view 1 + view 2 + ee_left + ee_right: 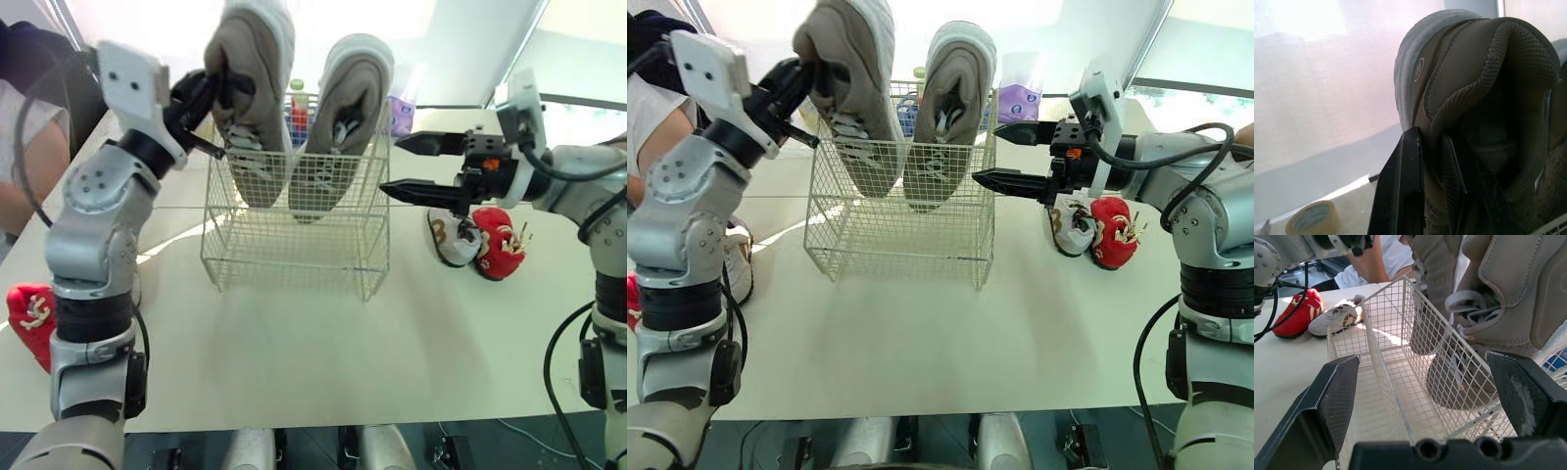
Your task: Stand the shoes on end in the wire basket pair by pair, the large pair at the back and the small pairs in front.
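A white wire basket (294, 250) stands mid-table. Two large grey-beige shoes stand toe-down in its back half, the left one (250, 88) and the right one (343, 108). My left gripper (209, 98) is shut on the left shoe's heel collar, one finger (1400, 191) outside and one inside. My right gripper (390, 164) hangs open just right of the basket, level with its rim, holding nothing. A small white shoe (453, 238) and a small red shoe (500, 242) lie to the basket's right. Another small red shoe (31, 311) and small white shoe (737, 264) lie at the left.
Bottles (297, 103) and a purple packet (1022, 98) stand behind the basket. A tape roll (1311, 219) lies on the table. A person (20, 147) sits at the far left. The table's front edge (323, 423) is close to me.
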